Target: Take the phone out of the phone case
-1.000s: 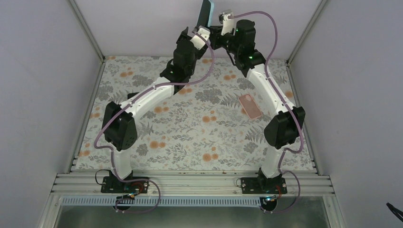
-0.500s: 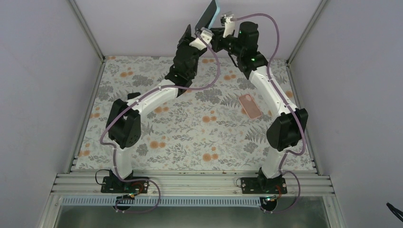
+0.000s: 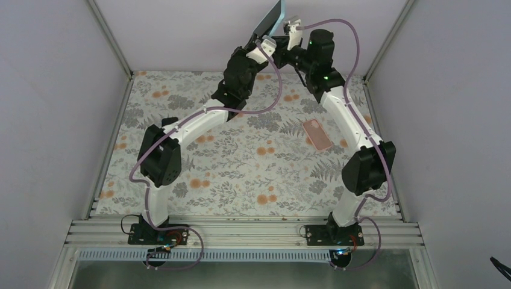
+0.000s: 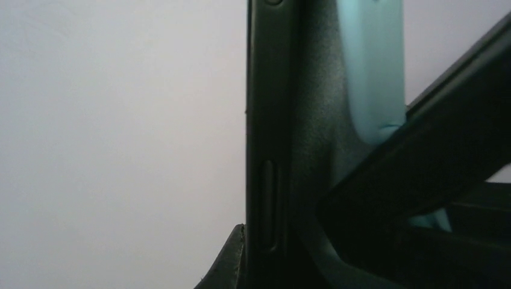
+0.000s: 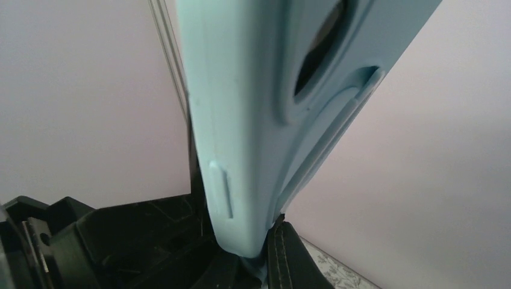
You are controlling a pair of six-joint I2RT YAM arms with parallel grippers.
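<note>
Shows two robot arms reaching up and meeting at the far centre, high above a table. Held between them, raised and tilted: a light-blue phone case (image 3: 272, 17) with a dark phone (image 4: 268, 120) in it. Left gripper (image 4: 271, 244) clamped on the phone's lower end, one finger seemingly wedged between the phone's edge and the blue case, though hard to tell for sure. Right gripper (image 5: 247, 253) closed on the case's bottom end, with the camera cutout visible above its fingers.

Looks like the peeling step, midway: phone and case apparently parting, not yet free. Next calls for drawing the two grips apart gently, with the phone pinched firmly against a drop.

Below: table (image 3: 241, 174) under a floral cloth of grey leaves and orange blooms. On its right side, well apart from both grippers, a pink flat slab (image 3: 317, 133); phone or case, cannot tell. Plain pale walls all round, with metal rails (image 3: 241, 232) along the near edge.
</note>
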